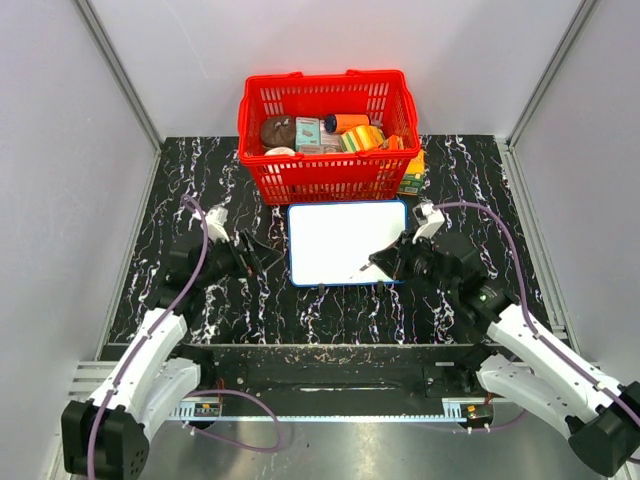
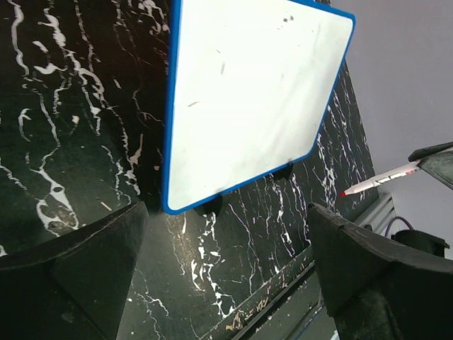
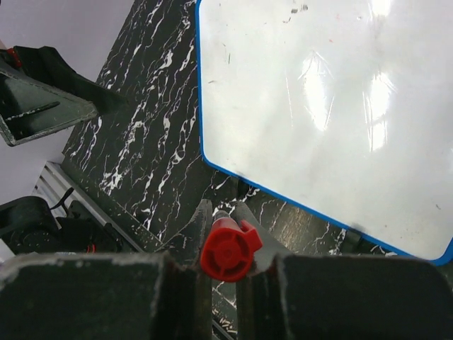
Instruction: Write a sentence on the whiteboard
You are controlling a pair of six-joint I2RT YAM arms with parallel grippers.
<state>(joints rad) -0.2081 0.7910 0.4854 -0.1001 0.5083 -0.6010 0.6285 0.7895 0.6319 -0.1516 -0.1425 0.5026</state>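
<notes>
Left tool (image 1: 256,252): jaws wide, holding nothing, moving over the worktop (image 1: 330,315) just beside the whiteboard's left edge, not touching it.

Whiteboard (image 1: 345,240): lies flat mid-worktop, with its far edge just in front of the red basket (image 1: 320,182) at the far edge. It's a thin rectangle with a blue rim, rounded corners and a glossy white face. We see only specks and faint smudges on it, so no sentence yet. Small black tabs (image 2: 212,205) poke out under the near edge; we can't tell what they do.

Handling, our read: the board is light and stiff, with a slick face. The worktop is a polished black marble-pattern surface, so we expect the board to skate under pen pressure. It's too flat to pinch anywhere but the rim. The best hold is the left rim, or pressing down on the left margin, which keeps the writing area free.

Marker (image 1: 367,267): slim, hard, round barrel, with a red tip and a red rear end. A round barrel can twist in the jaws under side load.

Right tool (image 1: 393,259): clamped on the marker near its rear end, so there's a long lever out to the tip. The tip sits over the board's near-middle part. In the left wrist view it looks raised off the surface, but contact isn't certain.
</notes>
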